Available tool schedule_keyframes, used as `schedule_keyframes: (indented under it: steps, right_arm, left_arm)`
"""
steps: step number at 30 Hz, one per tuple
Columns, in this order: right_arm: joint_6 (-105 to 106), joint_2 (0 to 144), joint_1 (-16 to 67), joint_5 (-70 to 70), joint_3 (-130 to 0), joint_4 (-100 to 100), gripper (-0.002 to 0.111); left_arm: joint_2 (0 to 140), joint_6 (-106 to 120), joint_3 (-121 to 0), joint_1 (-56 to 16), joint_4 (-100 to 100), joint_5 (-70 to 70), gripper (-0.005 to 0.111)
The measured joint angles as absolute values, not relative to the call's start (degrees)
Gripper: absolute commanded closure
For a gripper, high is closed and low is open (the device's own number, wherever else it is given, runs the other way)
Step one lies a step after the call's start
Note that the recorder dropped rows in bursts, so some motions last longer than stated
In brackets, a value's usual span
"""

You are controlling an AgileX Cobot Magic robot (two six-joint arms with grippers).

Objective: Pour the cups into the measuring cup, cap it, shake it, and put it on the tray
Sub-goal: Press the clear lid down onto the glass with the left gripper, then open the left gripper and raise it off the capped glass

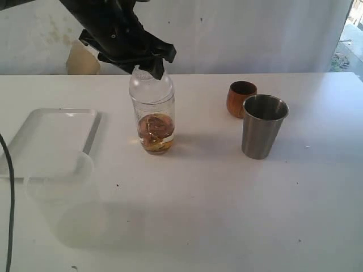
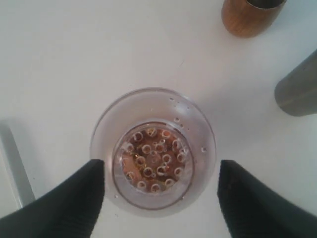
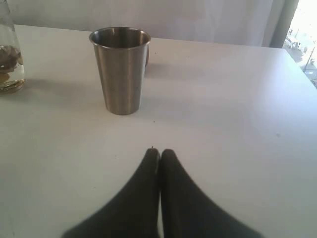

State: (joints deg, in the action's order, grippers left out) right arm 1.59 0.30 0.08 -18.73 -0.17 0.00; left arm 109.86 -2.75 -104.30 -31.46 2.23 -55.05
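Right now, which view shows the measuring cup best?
Exterior view: nearly the whole measuring cup stands side-on, brown contents at its bottom. The left wrist view only looks straight down into it; the right wrist view catches just a sliver.

Three cameras, one white worktop (image 1: pixel 227 226)
Your exterior view looks down across it from some way off, toward the wall (image 1: pixel 255 34). Your left wrist view looks straight down, very near over the measuring cup (image 2: pixel 153 153). Your right wrist view looks low and level; all three share the steel tumbler (image 3: pixel 120 69).
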Motion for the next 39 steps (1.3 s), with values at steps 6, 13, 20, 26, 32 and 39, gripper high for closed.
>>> schedule_keyframes:
  steps: [6,13,20,26,32,39]
  right_arm:
    - [1.6,0.3,0.1,-18.7,-0.2,0.0,0.108]
    - [1.6,0.3,0.1,-18.7,-0.2,0.0,0.108]
    - [1.6,0.3,0.1,-18.7,-0.2,0.0,0.108]
    - [1.6,0.3,0.1,-18.7,-0.2,0.0,0.108]
    - [1.6,0.3,0.1,-18.7,-0.2,0.0,0.108]
    - [1.6,0.3,0.1,-18.7,-0.2,0.0,0.108]
  left_arm:
    - [109.9,-0.4,-104.3,-31.5,2.2,-54.5,0.035]
    - [109.9,0.0,-104.3,-31.5,2.3,-53.0,0.039]
    - [105.9,0.0,-104.4,-31.5,2.3,-54.0,0.084]
    - [104.8,3.5,-104.4,-31.5,2.4,-65.3,0.107]
    - [105.8,4.3,-104.4,-31.5,2.6,-65.3,0.107]
    - [108.7,4.3,-104.4,-31.5,2.5,-63.7,0.107]
